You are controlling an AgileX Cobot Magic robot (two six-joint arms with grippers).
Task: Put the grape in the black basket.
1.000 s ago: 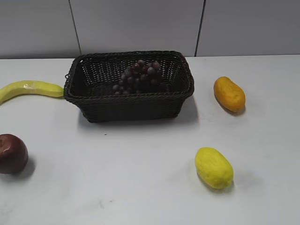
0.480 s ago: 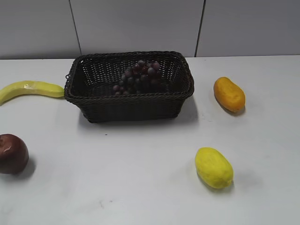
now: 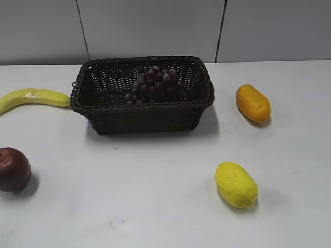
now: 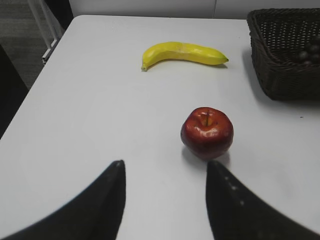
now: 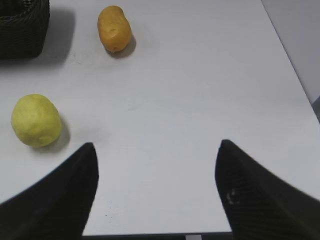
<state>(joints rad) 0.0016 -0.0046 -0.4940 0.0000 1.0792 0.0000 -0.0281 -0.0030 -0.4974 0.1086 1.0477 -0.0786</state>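
Note:
The grape [image 3: 153, 84], a dark red-purple bunch, lies inside the black basket [image 3: 142, 110] at the back middle of the white table. A few grapes [image 4: 309, 51] show over the basket's rim [image 4: 280, 45] in the left wrist view. The basket's corner [image 5: 22, 27] shows in the right wrist view. My left gripper [image 4: 165, 164] is open and empty, high over the table just short of the red apple. My right gripper [image 5: 156, 145] is open and empty near the table's front right edge. Neither gripper shows in the exterior view.
A banana [image 3: 32, 98] lies left of the basket. A dark red apple [image 3: 13, 169] sits at the front left. An orange fruit [image 3: 253, 103] lies right of the basket. A yellow fruit [image 3: 236, 184] lies at the front right. The table's right edge [image 5: 290, 55] is close.

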